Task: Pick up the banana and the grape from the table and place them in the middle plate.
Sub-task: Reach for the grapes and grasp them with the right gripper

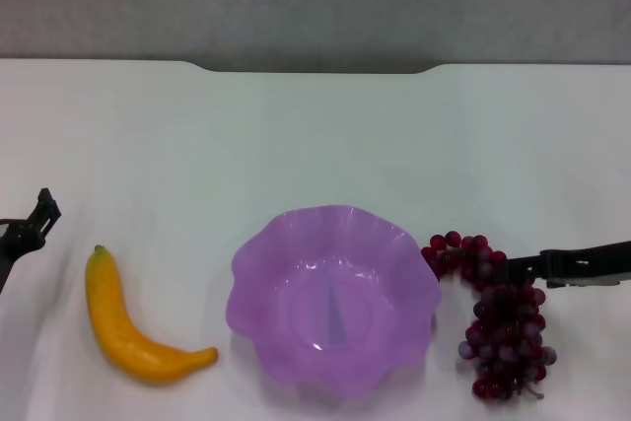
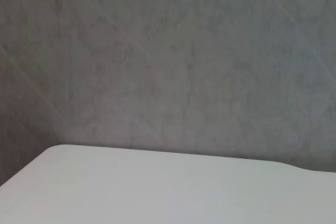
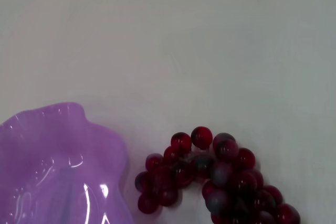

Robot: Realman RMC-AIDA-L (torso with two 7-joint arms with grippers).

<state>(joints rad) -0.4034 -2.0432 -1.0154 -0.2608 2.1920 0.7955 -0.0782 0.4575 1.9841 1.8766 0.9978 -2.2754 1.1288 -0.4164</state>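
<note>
The yellow banana (image 1: 128, 327) lies on the white table (image 1: 315, 135) at the front left. The purple scalloped middle plate (image 1: 330, 219) stands empty at the front centre. The dark red grape bunch (image 1: 501, 327) lies just right of the plate. My right gripper (image 1: 532, 267) reaches in from the right edge, just over the upper part of the bunch. The right wrist view shows the grapes (image 3: 220, 177) and the plate's rim (image 3: 58, 145) close below. My left gripper (image 1: 28, 226) sits at the left edge, left of and apart from the banana.
The table's far edge has a notch (image 1: 315, 68) with a grey wall behind it. The left wrist view shows only a table corner (image 2: 157, 187) and the wall. Bare tabletop lies beyond the plate.
</note>
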